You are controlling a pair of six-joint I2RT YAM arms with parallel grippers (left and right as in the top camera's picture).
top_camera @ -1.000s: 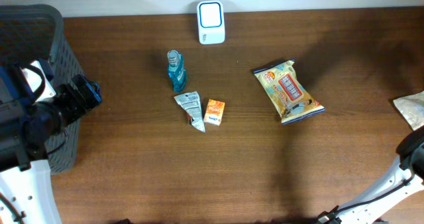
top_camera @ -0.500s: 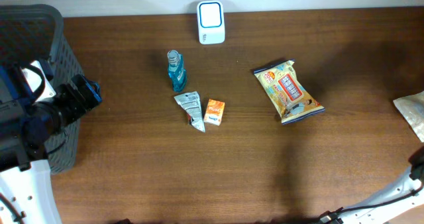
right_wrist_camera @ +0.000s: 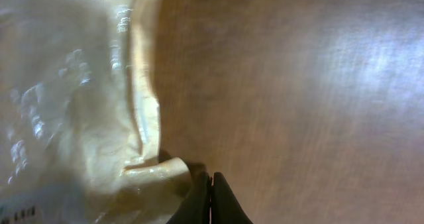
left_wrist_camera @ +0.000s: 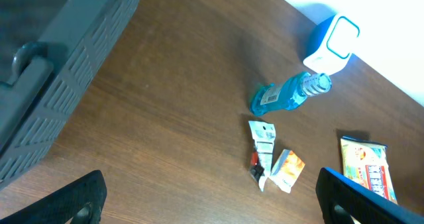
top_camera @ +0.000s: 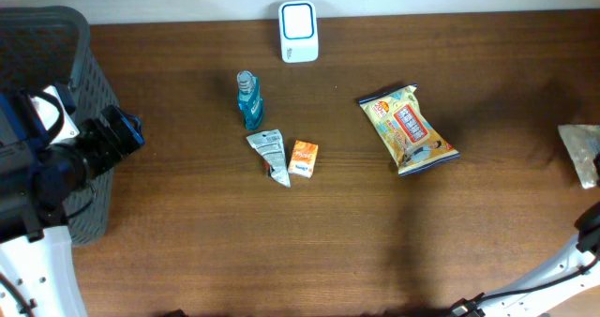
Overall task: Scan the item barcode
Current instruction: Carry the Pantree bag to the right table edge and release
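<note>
Pale packet [top_camera: 583, 152] pinched at the right edge of the table [top_camera: 281, 251].
The packet was seen as crinkled, glossy, cream-coloured film, and its curled corner was nipped between the fully closed fingers of the right gripper [right_wrist_camera: 211, 197]. The left gripper [left_wrist_camera: 212, 207] was held spread wide and empty at the left edge, beside one dark basket [top_camera: 56, 64]. One white scanner [top_camera: 298, 31] was counted at the far edge. One blue bottle [top_camera: 249, 99], one silver sachet [top_camera: 270, 155] and one orange box [top_camera: 304, 158] were clustered left of centre, and one yellow snack bag [top_camera: 409, 128] lay right of centre. Bare wood was left along the near edge and between snack bag and packet.
</note>
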